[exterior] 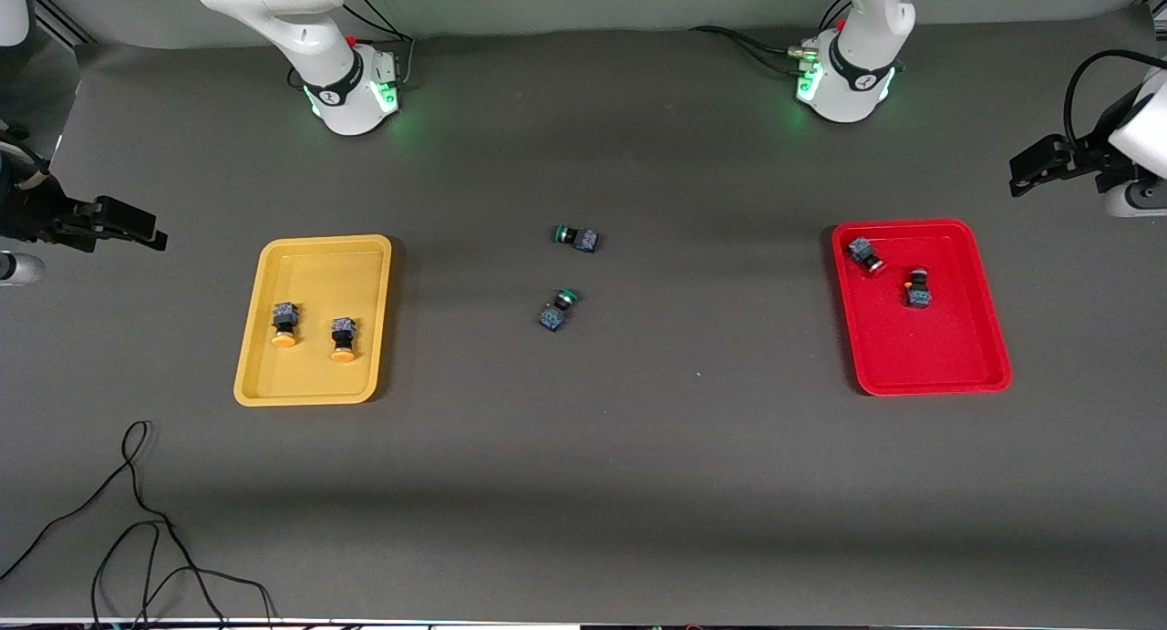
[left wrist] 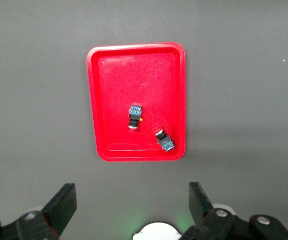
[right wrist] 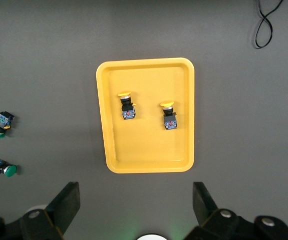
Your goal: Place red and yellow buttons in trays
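The yellow tray [exterior: 314,274] lies toward the right arm's end of the table and holds two yellow buttons [exterior: 285,325] [exterior: 343,338]. The right wrist view shows the tray [right wrist: 146,150] and both buttons [right wrist: 126,106] [right wrist: 169,116]. The red tray [exterior: 930,347] lies toward the left arm's end and holds two red buttons [exterior: 865,254] [exterior: 917,288]. The left wrist view shows this tray [left wrist: 113,100] and its buttons [left wrist: 134,116] [left wrist: 164,141]. My right gripper [exterior: 137,224] [right wrist: 136,200] is open and empty, high up, outward of the yellow tray. My left gripper [exterior: 1035,167] [left wrist: 132,202] is open and empty, high up, outward of the red tray.
Two green-capped switches [exterior: 576,238] [exterior: 558,309] lie on the mat midway between the trays; they also show in the right wrist view [right wrist: 2,123] [right wrist: 1,168]. A black cable [exterior: 137,521] lies near the front edge at the right arm's end.
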### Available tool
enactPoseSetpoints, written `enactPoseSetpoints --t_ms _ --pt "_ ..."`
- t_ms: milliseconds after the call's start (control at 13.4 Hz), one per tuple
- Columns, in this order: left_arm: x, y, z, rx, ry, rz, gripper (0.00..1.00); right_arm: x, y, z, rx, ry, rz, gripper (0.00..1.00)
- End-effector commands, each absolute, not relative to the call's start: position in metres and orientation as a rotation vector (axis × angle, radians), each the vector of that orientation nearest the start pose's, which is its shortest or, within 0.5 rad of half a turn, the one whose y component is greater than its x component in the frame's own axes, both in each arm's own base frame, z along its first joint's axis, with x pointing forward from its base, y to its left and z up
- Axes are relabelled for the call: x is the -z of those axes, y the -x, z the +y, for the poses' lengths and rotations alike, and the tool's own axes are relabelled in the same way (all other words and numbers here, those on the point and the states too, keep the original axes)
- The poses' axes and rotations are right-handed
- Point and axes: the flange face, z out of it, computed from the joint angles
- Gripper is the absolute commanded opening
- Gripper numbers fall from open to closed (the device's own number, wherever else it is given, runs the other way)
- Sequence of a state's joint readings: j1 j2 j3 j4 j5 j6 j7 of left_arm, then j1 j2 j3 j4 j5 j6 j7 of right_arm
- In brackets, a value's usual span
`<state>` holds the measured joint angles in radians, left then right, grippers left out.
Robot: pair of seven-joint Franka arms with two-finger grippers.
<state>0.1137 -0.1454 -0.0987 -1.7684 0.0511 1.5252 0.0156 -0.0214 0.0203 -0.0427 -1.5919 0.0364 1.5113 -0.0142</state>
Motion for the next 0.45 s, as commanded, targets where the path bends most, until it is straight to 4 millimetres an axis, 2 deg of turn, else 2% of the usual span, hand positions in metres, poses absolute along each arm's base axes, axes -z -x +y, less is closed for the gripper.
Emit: enactPoseSetpoints --t_ms 0,374 --pt "-0.6164 -0.5081 0.0101 -0.167 3.058 -0.015 1.0 -0.6103 -0.5469 -0.034 -0.144 3.123 0.122 1.0" --pt "-0.6184 -0.5094 0.0021 -0.158 3.058 0.01 1.0 -0.6105 -0.5469 -0.0365 -0.143 3.152 0.158 1.0"
